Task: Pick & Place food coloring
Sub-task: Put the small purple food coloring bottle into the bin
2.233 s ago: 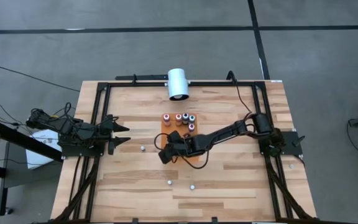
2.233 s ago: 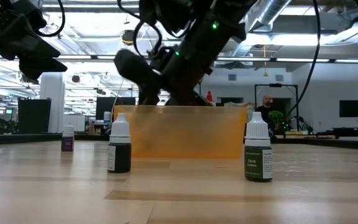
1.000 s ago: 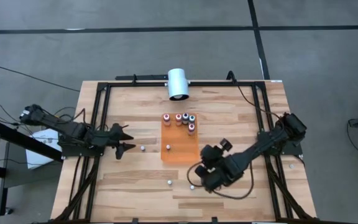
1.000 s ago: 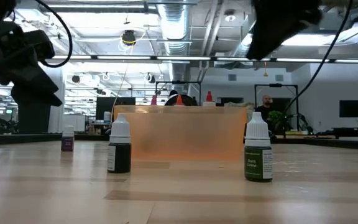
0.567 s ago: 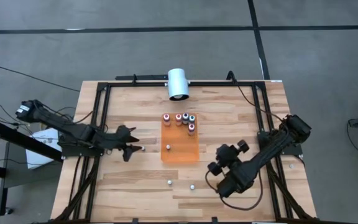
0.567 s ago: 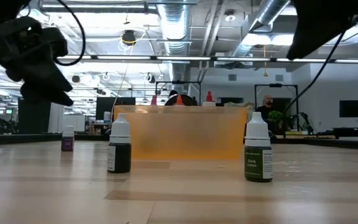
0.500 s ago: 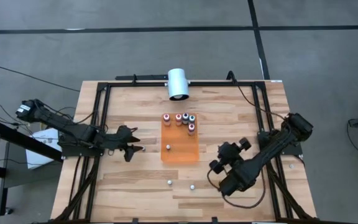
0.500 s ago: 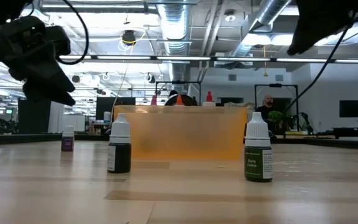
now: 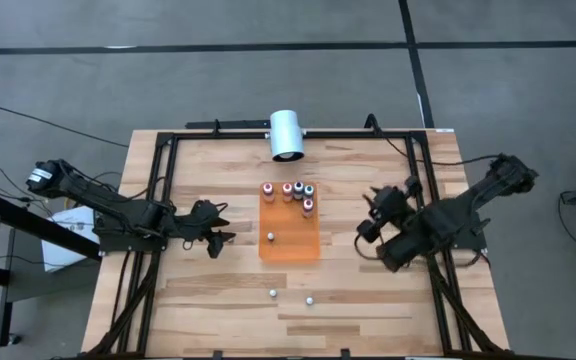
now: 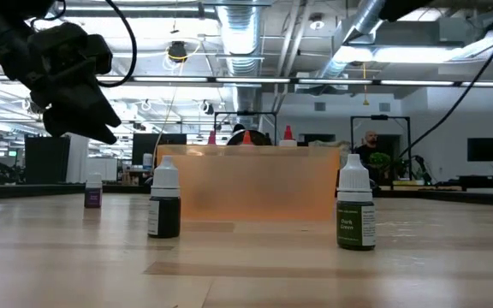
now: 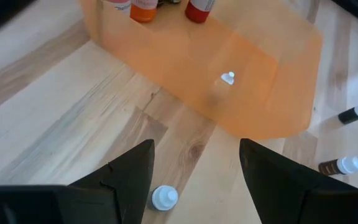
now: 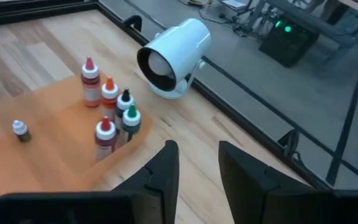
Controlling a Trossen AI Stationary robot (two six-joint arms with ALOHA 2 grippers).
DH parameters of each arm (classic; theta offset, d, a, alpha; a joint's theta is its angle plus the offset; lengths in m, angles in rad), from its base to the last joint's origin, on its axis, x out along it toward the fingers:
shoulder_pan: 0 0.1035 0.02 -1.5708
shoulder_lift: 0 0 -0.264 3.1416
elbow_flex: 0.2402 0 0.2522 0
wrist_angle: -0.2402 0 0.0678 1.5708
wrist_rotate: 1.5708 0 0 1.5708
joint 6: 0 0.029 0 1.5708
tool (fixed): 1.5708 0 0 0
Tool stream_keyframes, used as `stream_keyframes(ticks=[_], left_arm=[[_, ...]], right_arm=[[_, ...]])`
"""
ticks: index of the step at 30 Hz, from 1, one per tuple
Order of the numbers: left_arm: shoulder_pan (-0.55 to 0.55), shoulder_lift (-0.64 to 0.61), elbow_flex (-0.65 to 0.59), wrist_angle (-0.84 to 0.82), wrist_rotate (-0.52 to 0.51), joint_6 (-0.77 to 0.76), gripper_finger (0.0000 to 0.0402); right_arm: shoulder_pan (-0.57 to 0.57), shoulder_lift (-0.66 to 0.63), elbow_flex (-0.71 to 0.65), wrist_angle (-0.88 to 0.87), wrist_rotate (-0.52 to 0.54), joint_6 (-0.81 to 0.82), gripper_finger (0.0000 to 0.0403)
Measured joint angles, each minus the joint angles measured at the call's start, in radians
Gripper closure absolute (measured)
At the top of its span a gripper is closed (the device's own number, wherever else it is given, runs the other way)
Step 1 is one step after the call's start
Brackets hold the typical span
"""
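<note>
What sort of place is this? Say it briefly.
Probably a robotics lab or open workshop: a wooden table with a black frame and two arms, exposed ceiling ducts, and workstations with a person behind.

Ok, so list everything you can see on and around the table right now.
Orange bin: one, orange, table centre.
Clustered food coloring bottles: five, with red, orange, black and green tips, in the bin's far end.
Lone bottle: one, pale cap, mid-bin.
Near bottles: two, dark with white caps, on the wood in front of the bin.
White-capped bottle: one, on the wood left of the bin, below the left gripper.
White cylinder: one, at the table's far edge.
Person: one, far back in the room.
Left gripper: dark, jaws open, above the white-capped bottle.
Right gripper: dark, jaws slightly apart and empty, right of the bin.
</note>
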Motion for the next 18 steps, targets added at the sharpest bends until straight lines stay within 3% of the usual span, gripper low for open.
stream_keyframes(ticks=[18], left_arm=[[0.001,-0.002,0.000,-0.005,0.002,-0.090,0.0173]], right_arm=[[-0.018,-0.586,-0.533,0.578,-0.011,-0.310,0.0381]])
